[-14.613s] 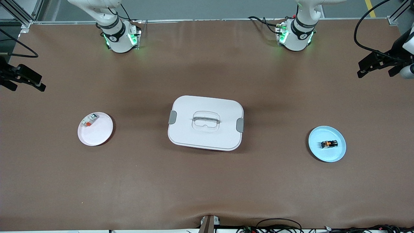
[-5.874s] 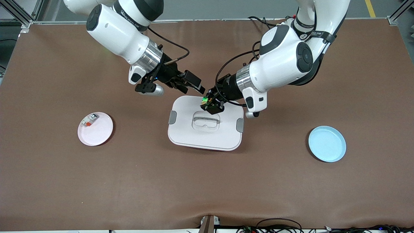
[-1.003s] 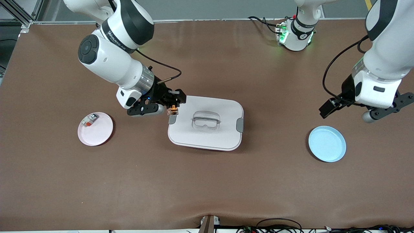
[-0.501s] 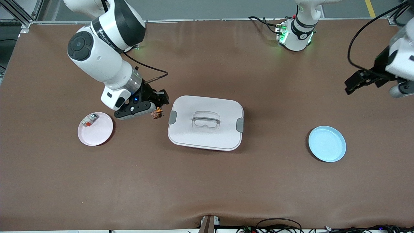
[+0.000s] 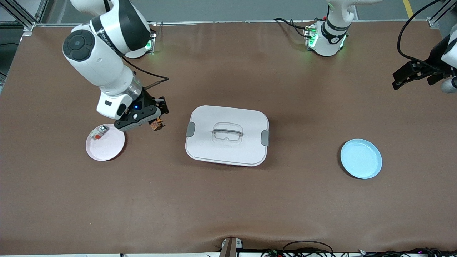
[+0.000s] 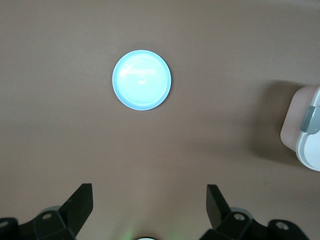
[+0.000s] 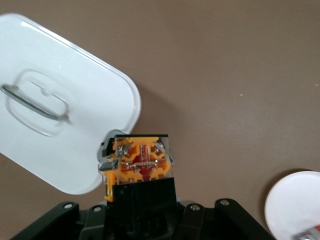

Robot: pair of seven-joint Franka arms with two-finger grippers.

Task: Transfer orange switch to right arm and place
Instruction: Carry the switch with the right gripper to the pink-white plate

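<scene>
My right gripper (image 5: 156, 121) is shut on the orange switch (image 5: 156, 124), a small black part with a bright orange middle. It holds the switch in the air over bare table, between the white box (image 5: 227, 135) and the pink plate (image 5: 105, 146). In the right wrist view the switch (image 7: 141, 165) sticks out from the jaws, with the box (image 7: 55, 130) at the upper left and the pink plate at the lower right. My left gripper (image 5: 414, 75) is open and empty, up at the left arm's end of the table; its fingers (image 6: 80, 200) stand wide apart, away from the blue plate (image 6: 142, 80).
The pink plate holds a small white-and-red part (image 5: 98, 132). The blue plate (image 5: 361, 158) is empty. The white box has grey latches (image 5: 264, 137) and a recessed handle (image 5: 227, 132). A brown mat (image 5: 228, 200) covers the table.
My right gripper has carried the orange switch away from the white box toward the pink plate. My left gripper has drawn back toward the table's edge at the left arm's end.
</scene>
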